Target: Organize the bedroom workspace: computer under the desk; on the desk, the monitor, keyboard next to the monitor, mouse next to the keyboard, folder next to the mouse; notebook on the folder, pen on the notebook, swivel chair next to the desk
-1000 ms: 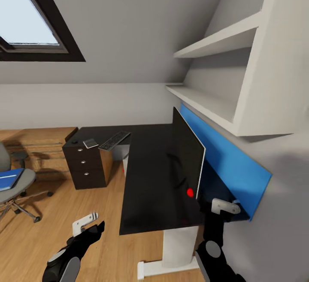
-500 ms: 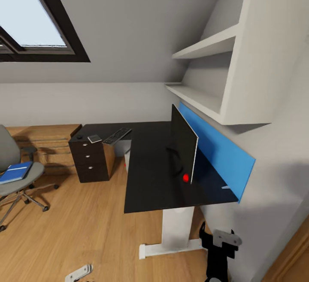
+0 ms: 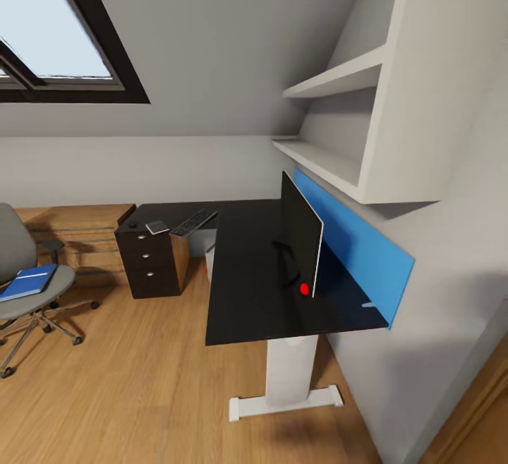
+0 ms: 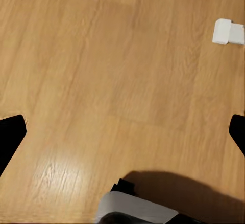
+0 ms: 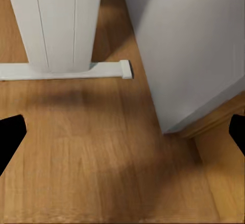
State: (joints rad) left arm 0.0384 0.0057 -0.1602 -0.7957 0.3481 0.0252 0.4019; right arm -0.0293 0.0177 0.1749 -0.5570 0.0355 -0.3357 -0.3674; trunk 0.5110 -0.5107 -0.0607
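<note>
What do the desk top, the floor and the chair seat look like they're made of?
The desk top looks like glossy black laminate or glass: it mirrors the monitor. The floor looks like varnished wood planks, with visible grain, seams and a soft sheen. The swivel chair seat looks like matte grey fabric or plastic; the render leaves it open.

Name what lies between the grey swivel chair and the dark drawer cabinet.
In the head view, bare wooden floor separates the grey swivel chair, which carries a blue folder, from the dark drawer cabinet. Nothing stands on that stretch.
</note>
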